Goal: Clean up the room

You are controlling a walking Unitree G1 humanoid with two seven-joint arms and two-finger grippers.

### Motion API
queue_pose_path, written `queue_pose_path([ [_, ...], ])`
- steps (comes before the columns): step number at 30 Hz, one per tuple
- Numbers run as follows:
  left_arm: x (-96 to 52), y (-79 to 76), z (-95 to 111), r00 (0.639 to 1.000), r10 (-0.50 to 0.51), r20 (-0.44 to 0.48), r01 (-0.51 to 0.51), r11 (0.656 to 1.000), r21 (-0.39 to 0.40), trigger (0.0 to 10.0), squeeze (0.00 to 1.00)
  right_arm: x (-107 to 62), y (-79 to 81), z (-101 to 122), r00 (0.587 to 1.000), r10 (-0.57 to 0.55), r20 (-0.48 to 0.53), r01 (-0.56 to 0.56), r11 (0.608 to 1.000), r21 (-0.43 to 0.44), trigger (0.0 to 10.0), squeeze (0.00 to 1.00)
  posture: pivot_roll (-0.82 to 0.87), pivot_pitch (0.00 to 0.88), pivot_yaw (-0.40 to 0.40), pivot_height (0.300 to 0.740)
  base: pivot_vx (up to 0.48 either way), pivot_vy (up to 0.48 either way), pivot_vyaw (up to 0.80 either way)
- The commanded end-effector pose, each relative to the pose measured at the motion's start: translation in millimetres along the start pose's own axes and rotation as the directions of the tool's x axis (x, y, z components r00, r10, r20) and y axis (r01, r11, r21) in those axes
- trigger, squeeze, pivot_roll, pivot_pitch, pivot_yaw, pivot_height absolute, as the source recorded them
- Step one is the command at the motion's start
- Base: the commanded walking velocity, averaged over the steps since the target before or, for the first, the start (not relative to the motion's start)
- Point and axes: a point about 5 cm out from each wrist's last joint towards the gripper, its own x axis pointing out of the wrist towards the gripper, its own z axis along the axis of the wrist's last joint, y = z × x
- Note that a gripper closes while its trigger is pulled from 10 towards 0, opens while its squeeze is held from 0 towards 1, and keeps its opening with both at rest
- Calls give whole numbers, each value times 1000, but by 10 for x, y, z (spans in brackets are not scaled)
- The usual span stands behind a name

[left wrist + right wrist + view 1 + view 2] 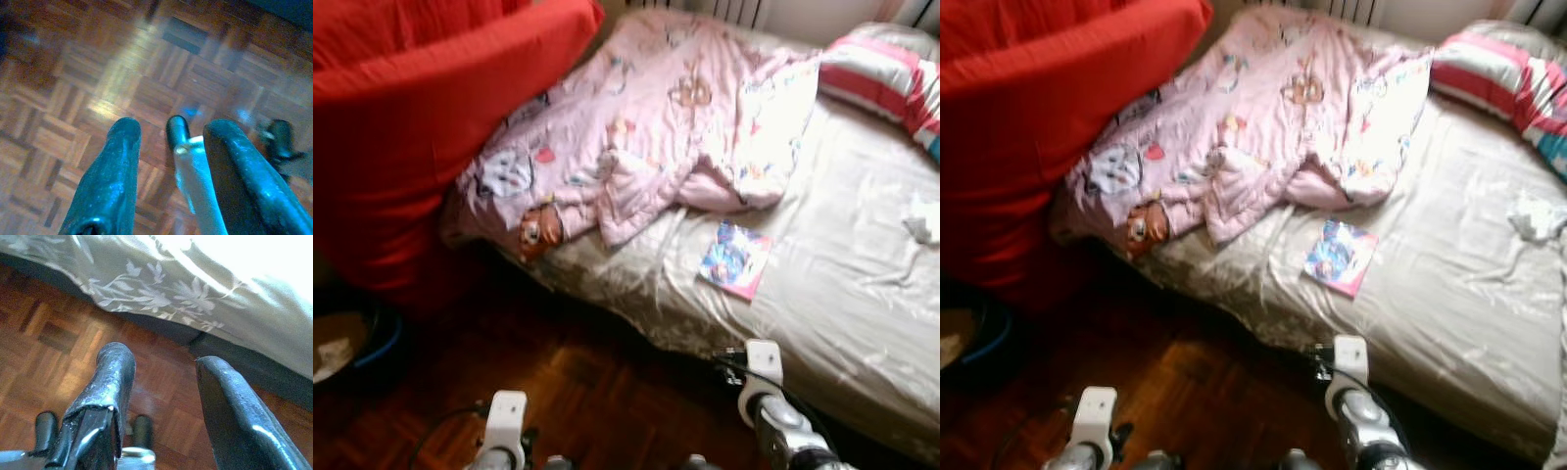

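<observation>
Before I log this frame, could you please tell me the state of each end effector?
Left end effector: open, holding nothing, above the parquet floor.
Right end effector: open, holding nothing, low beside the bed.

Bed ahead: quilt at its left, book before it, pillow far right, possibly tissue nearby.

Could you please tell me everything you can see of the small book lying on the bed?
The book is thin and flat, like a children's booklet or magazine, with a glossy cover in blue and pink; the picture on it is too blurred to read. It lies closed, cover up, turned at a slant, on the pale sheet of the bed, towards the edge nearest the robot. It sits just below the rumpled pink blanket, apparently apart from it. Nothing rests on it.
</observation>
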Motion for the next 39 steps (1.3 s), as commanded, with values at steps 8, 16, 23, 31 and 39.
queue_pose_path([
  [8, -36, -69, -159, 998, -17, -52, 18, 1000, 3, 10000, 0, -19, -108, -56, 999, -32, -24, 33, 999, 6, 10000, 0, -21, 220, -20, 740, 0, -330, -554],
  [16, -44, -40, -185, 998, -13, -63, 13, 1000, 1, 10000, 0, -16, -105, -49, 999, -35, -26, 35, 999, -8, 10000, 0, -22, 229, -18, 740, 0, -329, 0],
  [23, -42, -34, -178, 998, -13, -61, 13, 1000, 1, 10000, 0, -17, -101, -65, 999, -40, -37, 41, 999, 27, 10000, 0, -23, 233, -18, 740, 0, -328, -97],
  [31, -46, -34, -187, 998, -13, -62, 13, 1000, 2, 10000, 0, -16, -99, -63, 998, -42, -37, 43, 999, 33, 10000, 0, -22, 237, -18, 740, 0, -329, -760],
  [39, -48, -34, -194, 998, -13, -62, 14, 1000, 2, 10000, 0, -15, -100, -53, 999, -45, -27, 46, 998, 36, 10000, 0, -24, 238, -18, 740, 0, -330, -285],
])
